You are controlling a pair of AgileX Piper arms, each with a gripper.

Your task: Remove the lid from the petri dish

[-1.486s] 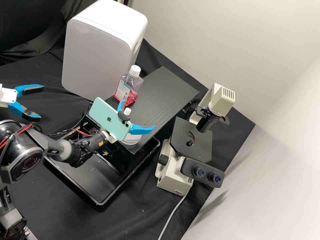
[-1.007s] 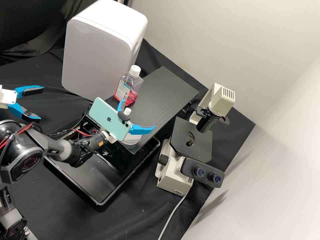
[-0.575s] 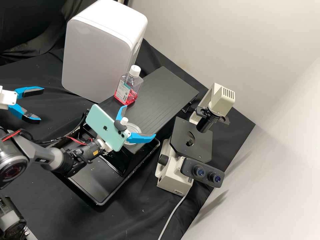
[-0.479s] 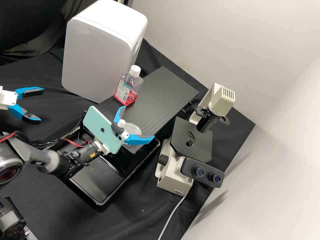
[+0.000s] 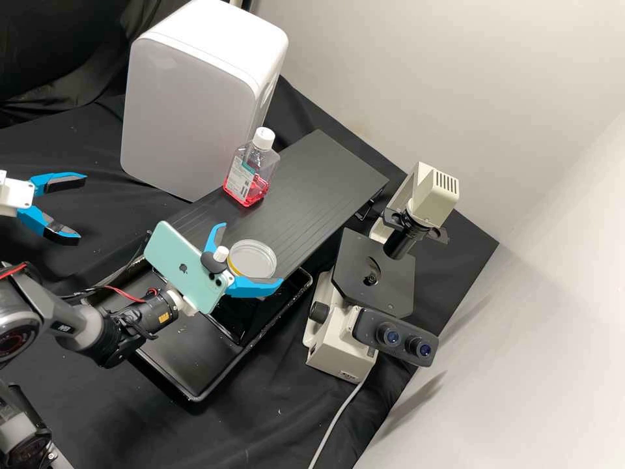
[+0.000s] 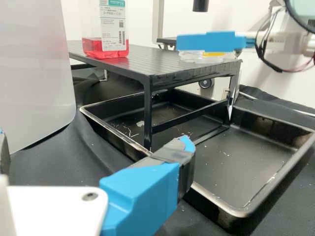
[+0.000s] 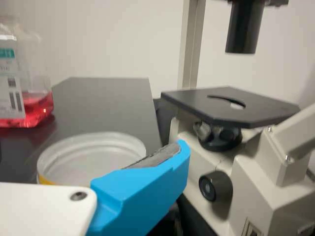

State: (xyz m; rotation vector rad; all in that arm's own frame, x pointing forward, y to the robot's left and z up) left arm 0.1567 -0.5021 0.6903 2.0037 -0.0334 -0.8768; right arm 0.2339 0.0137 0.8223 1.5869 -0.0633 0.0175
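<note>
Noted a white boxy appliance (image 5: 202, 98) at the back of the bench (image 5: 84, 143), then a black ribbed platform (image 5: 312, 182) standing in a black tray (image 5: 195, 371), with a microscope (image 5: 384, 299) beside. Saw a red-filled bottle (image 5: 250, 170) upright at the platform's far end. Found the left gripper (image 5: 79, 206) well apart, fingers spread wide, and the right gripper (image 5: 251, 254) likewise wide, flanking the petri dish (image 5: 252, 260) on the platform's near end.

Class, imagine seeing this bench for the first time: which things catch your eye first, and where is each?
The right gripper, open, with a mint-green phone mounted behind it, flanks the petri dish at the near end of the black rack. A bottle of pink liquid stands on the rack beside a big white box; a microscope sits next to the rack.
</note>
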